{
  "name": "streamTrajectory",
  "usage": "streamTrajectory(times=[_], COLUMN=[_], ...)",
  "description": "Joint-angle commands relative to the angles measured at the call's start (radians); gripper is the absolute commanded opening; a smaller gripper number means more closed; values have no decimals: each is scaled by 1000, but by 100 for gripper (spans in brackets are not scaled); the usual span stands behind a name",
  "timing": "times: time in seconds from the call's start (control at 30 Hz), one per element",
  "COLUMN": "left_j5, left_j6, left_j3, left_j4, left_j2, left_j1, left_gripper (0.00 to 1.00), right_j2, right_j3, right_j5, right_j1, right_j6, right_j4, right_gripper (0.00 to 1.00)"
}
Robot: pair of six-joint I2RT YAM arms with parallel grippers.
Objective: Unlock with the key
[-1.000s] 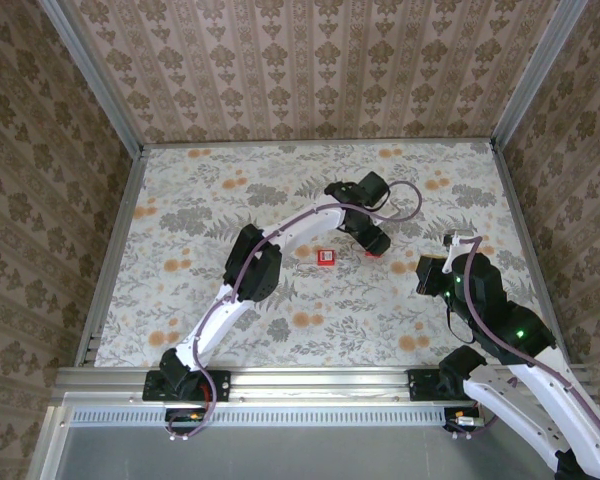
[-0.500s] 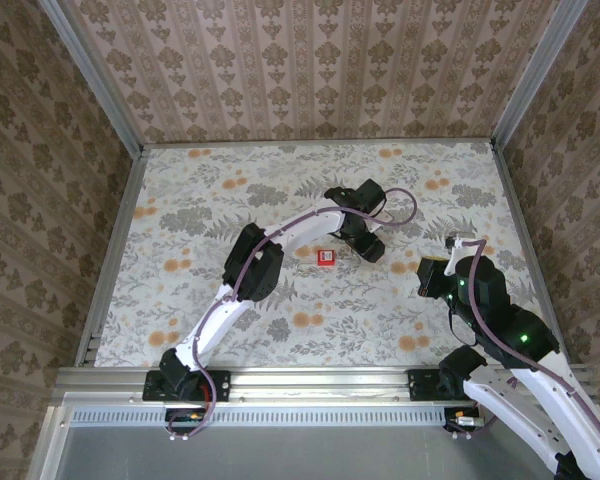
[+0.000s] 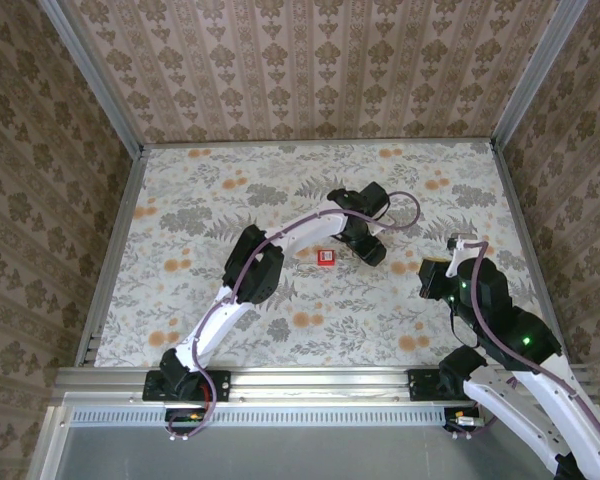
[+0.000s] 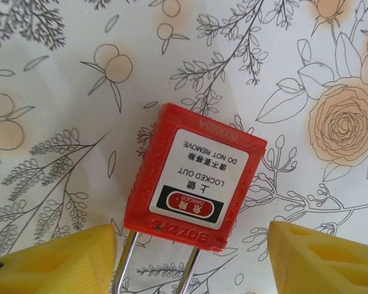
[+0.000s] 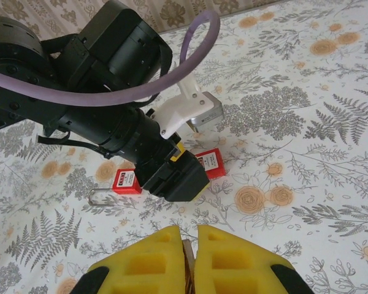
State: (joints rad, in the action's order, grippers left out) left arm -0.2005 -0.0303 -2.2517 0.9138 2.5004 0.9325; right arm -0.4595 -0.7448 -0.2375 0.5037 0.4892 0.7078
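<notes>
A red padlock (image 4: pixel 196 177) with a white "LOCKED OUT" label lies flat on the floral table. Its steel shackle (image 4: pixel 126 257) points toward my left gripper (image 4: pixel 190 263), which hangs open just above it, one yellow finger on each side and touching nothing. In the right wrist view the same padlock (image 5: pixel 210 163) peeks out from under the left gripper's black body (image 5: pixel 172 174). My right gripper (image 5: pixel 190 245) is shut on the key (image 5: pixel 187 254), a thin metal sliver between its yellow pads, held above the table to the right of the padlock.
A second red padlock (image 3: pixel 325 257) lies just left of the left gripper (image 3: pixel 368 248), its shackle (image 5: pixel 104 195) pointing left. The left arm's purple cable (image 3: pixel 405 205) loops over the wrist. Metal rails edge the table (image 3: pixel 247 321); patterned walls stand on three sides.
The left gripper has shifted slightly down and left, so it now covers the padlock partly seen under it before. The right arm has barely moved.
</notes>
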Motion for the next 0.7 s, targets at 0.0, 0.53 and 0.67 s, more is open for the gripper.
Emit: streamTrajectory(times=[0.0, 0.53, 0.67], left_j5=[46, 125, 114], left_j6=[12, 73, 72], left_j3=[-65, -223, -223], left_j4=[55, 140, 136], left_j2=[8, 128, 132], left_j1=[11, 32, 34], left_gripper=[68, 68, 68], right_j2=[16, 21, 22], right_j3=[-25, -27, -24], right_j5=[-40, -28, -26], right_j1=[-4, -5, -5], right_j6=[-26, -26, -24], right_j4=[24, 21, 16], right_gripper=[0, 0, 0])
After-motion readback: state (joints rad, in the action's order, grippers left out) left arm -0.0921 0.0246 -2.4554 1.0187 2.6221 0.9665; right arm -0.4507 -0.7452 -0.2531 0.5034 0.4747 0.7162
